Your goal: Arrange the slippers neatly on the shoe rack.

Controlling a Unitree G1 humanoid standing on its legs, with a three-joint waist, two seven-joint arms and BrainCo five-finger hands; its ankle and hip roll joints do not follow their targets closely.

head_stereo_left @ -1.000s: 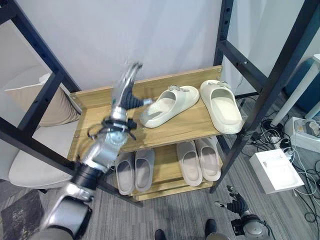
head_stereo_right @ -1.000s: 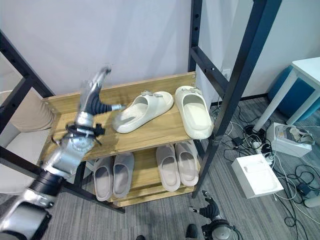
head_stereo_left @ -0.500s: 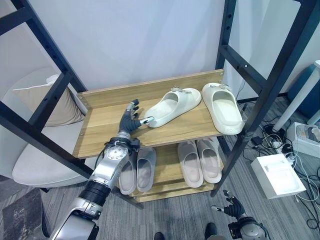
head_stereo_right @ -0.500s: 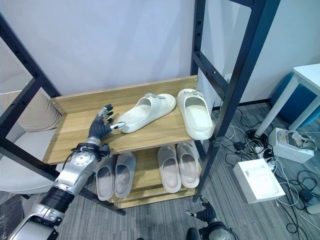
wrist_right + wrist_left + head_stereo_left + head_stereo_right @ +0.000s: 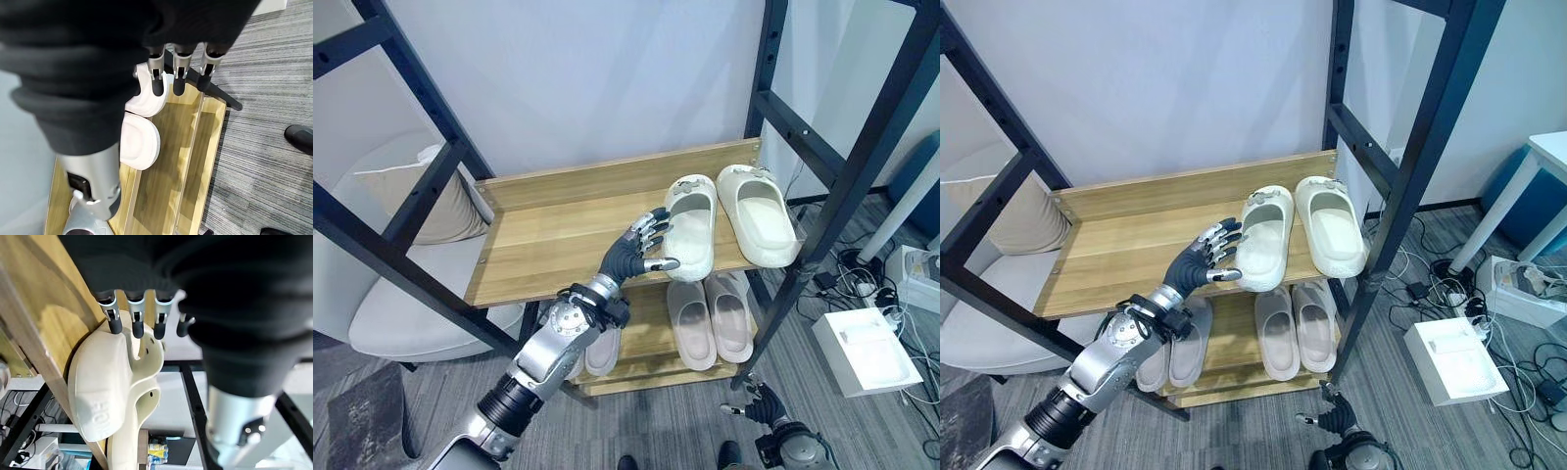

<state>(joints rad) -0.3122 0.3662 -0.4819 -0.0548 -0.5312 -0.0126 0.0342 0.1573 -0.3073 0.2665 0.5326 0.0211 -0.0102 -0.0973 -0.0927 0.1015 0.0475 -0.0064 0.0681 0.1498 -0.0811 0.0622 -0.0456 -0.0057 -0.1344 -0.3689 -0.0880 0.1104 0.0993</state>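
Left robot hand [image 5: 639, 251] reached up to the front edge of the shoe rack's top shelf [image 5: 558, 230], its fingers straight and spread, fingertips resting against the near left side of a cream slipper [image 5: 690, 225] without curling round it. That slipper lay just beyond and to the right of the hand, its long axis running front to back, heel end out at the shelf's front edge. Just beside it on the right sat its mate [image 5: 759, 215], lying the same way, so the pair looked close to squared up. Any further nudge would have to push rightward or back from the hand's side. Right robot hand [image 5: 756, 402] hung low near the floor, fingers loosely open, well apart from the shelf. On the lower shelf stood grey slippers [image 5: 712, 318].
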